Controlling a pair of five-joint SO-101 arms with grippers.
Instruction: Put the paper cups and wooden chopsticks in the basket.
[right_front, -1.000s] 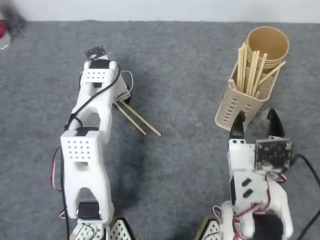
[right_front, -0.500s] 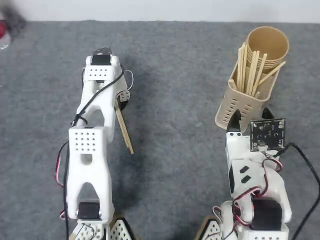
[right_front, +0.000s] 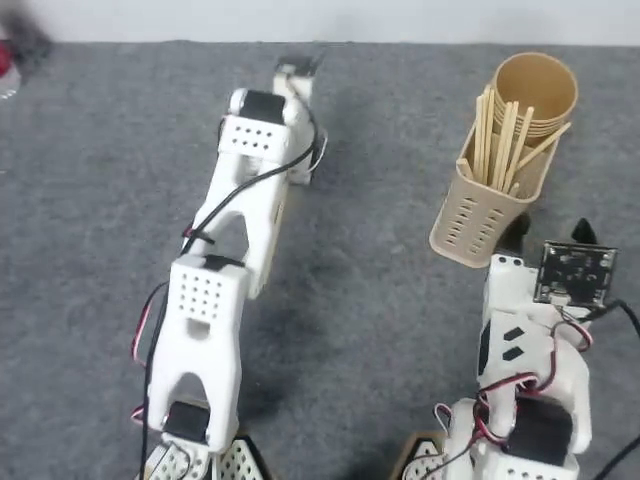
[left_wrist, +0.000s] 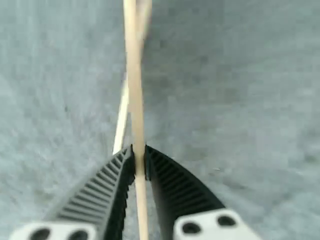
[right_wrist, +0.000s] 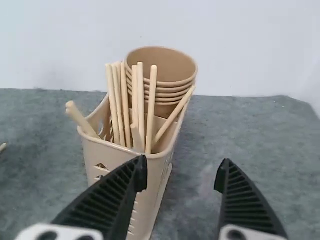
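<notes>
Left gripper: jaws clamped on one wooden chopstick, near 12 o'clock on the grey table in the high view.

Right gripper: jaws apart, holding nothing, just beside the basket on its 6 o'clock side.

The basket stands at 2 o'clock on the table, at 3 o'clock from the left gripper. It contains stacked paper cups and loaded chopsticks.

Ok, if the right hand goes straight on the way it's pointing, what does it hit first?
Probably the basket: its near wall stands just ahead of the open right hand, in line with one finger, while the other finger points past it at carpet. How close is hard to judge.
</notes>
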